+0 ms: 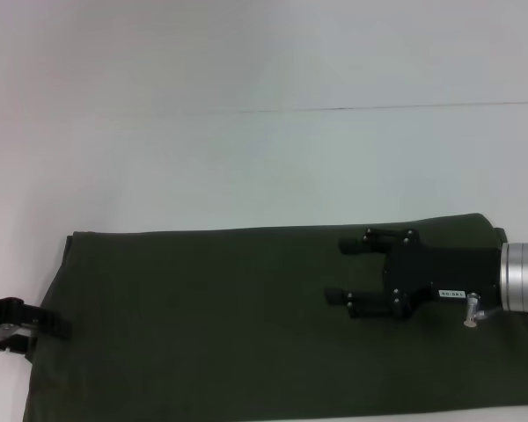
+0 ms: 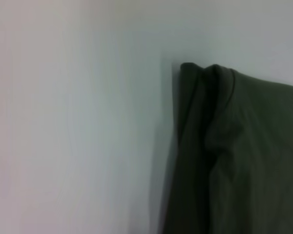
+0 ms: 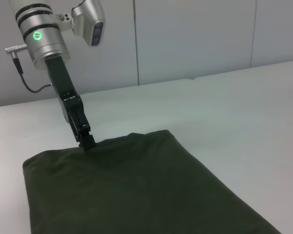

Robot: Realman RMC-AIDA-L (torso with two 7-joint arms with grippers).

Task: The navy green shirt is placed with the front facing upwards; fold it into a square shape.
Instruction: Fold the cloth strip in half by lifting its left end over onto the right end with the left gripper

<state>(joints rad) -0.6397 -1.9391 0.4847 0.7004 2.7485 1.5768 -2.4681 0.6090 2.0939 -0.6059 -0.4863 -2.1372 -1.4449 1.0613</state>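
1. Folded dark olive-green cotton shirt (image 1: 220,325) lies as a long band across the pale table (image 1: 246,158), bare surface beyond.
2. Right gripper (image 1: 343,271) hovers over it, fingers spread (holding nothing).
3. Left gripper (image 1: 63,329) touches the shirt's left edge; its grip cannot be told.

Navy green shirt (image 1: 220,325) — folded into long plain dark band, flat on white table (image 1: 246,158).

White table (image 1: 246,167), thin dark seam line across it, pale panelled wall (image 3: 195,39) behind
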